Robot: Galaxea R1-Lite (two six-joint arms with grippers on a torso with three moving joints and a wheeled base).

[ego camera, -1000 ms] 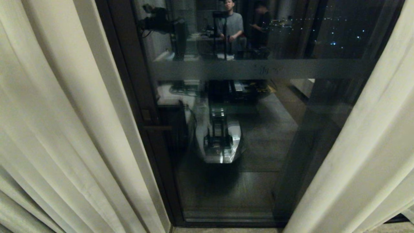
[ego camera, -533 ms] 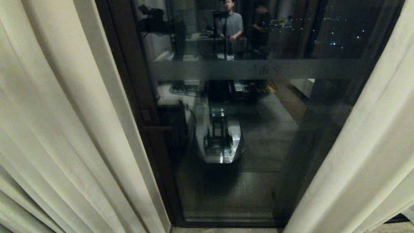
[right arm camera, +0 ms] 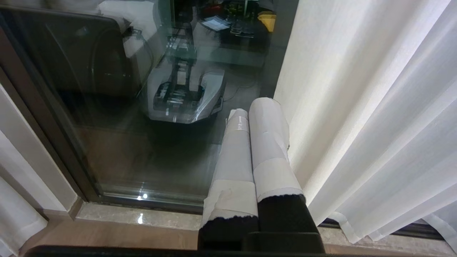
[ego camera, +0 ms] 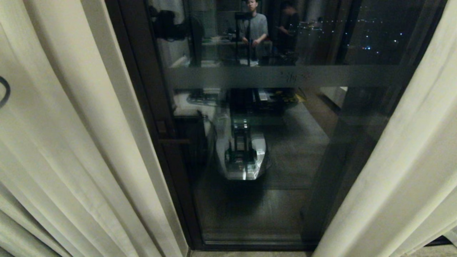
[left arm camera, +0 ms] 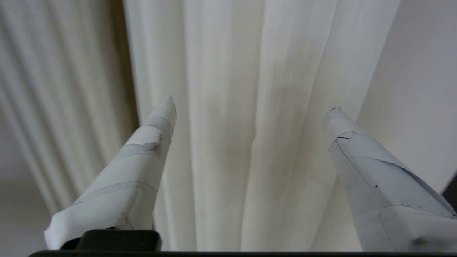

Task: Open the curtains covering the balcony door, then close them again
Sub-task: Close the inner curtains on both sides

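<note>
The curtains hang parted: the left panel (ego camera: 71,142) and the right panel (ego camera: 400,160) frame the balcony door (ego camera: 285,150), whose dark glass shows between them. In the left wrist view my left gripper (left arm camera: 251,103) is open, its white-taped fingers (left arm camera: 142,160) spread wide in front of the cream folds of the left curtain (left arm camera: 250,178); no fabric is pinched. My right gripper (right arm camera: 250,109) is shut and empty, held low beside the right curtain (right arm camera: 357,107) and pointing at the bottom of the glass (right arm camera: 107,125). Neither gripper shows in the head view.
The door has a dark frame (ego camera: 142,89) and a frosted band (ego camera: 285,76). The glass reflects my base (ego camera: 242,157) and two people (ego camera: 257,28) standing behind. A stone sill (right arm camera: 142,217) runs under the door. A dark cable loop (ego camera: 3,91) shows at the left edge.
A dark cable loop has come into the head view's left edge. The arm's dark reflection at the glass's upper left has shifted left. The curtains and door stay put.
</note>
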